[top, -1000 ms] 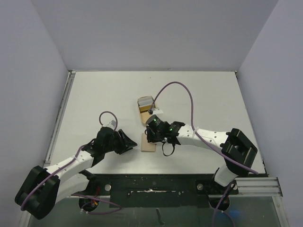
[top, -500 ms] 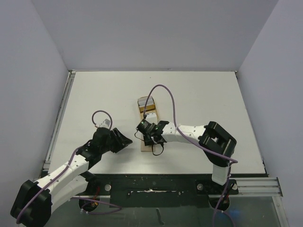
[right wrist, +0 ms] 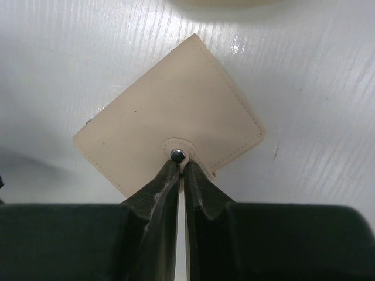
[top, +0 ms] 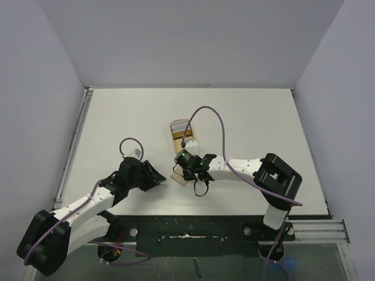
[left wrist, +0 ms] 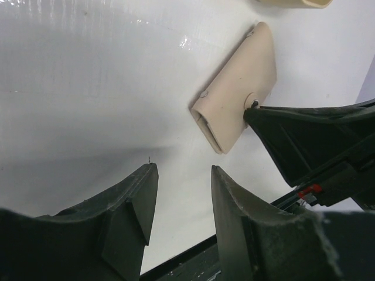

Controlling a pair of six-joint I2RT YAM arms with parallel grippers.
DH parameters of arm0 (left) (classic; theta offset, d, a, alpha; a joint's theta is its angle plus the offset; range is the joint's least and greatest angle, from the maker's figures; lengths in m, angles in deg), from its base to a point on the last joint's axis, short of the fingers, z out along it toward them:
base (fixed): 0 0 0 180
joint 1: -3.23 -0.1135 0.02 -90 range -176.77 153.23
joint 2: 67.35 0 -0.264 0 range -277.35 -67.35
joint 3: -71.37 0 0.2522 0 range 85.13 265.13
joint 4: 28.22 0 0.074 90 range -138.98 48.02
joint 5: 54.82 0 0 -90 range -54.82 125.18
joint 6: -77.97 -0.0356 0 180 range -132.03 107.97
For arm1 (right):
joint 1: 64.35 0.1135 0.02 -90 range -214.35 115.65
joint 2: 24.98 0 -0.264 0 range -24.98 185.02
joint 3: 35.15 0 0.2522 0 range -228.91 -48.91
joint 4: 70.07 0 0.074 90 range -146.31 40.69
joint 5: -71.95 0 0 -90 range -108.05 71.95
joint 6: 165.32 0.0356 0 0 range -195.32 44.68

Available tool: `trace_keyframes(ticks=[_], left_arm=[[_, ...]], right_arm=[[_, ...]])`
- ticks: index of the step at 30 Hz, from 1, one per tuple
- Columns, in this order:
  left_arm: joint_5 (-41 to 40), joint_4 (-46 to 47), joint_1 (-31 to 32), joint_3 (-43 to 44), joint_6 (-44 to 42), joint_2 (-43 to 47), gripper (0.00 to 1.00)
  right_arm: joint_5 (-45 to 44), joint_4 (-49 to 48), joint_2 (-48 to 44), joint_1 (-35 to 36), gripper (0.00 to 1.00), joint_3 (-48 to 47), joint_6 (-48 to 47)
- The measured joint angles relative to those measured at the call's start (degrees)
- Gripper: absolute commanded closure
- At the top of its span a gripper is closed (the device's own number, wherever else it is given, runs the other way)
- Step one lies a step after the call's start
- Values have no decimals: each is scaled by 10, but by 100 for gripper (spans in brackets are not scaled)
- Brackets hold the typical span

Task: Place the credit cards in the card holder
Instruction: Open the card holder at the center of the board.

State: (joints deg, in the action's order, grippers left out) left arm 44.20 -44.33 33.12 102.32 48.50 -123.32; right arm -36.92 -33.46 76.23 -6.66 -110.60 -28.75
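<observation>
The tan card holder (top: 178, 176) lies closed and tilted on the white table, between the two grippers. In the right wrist view the card holder (right wrist: 170, 129) shows its strap tab and round snap button (right wrist: 177, 156). My right gripper (right wrist: 182, 168) is shut on that strap tab, just below the snap; from above the right gripper (top: 186, 168) sits over the holder's right edge. My left gripper (left wrist: 184, 171) is open and empty, a short way left of the card holder (left wrist: 237, 93); from above the left gripper (top: 157, 178) is apart from it. The credit cards (top: 180, 127) lie stacked in a tray behind.
The tan rounded tray (top: 188, 147) holding the cards stands just behind the card holder, near the table's middle. The right arm's purple cable loops above it. A metal rail runs along the table's left edge (top: 75, 140). The black base bar lies at the front.
The right gripper has come down and closed on the card holder's strap tab, and the holder has turned from square to tilted. The left gripper has shifted only slightly.
</observation>
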Motion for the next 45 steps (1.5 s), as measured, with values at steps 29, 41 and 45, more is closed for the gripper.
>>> trace_keyframes(ticks=[29, 41, 45], left_arm=[[180, 153, -1, 17, -53, -60, 54], [199, 191, -3, 1, -33, -44, 100], [182, 187, -3, -2, -37, -34, 100]], right_arm=[[114, -261, -244, 9, 100, 236, -216], [101, -242, -245, 13, 72, 219, -188], [68, -175, -228, 13, 66, 138, -139]])
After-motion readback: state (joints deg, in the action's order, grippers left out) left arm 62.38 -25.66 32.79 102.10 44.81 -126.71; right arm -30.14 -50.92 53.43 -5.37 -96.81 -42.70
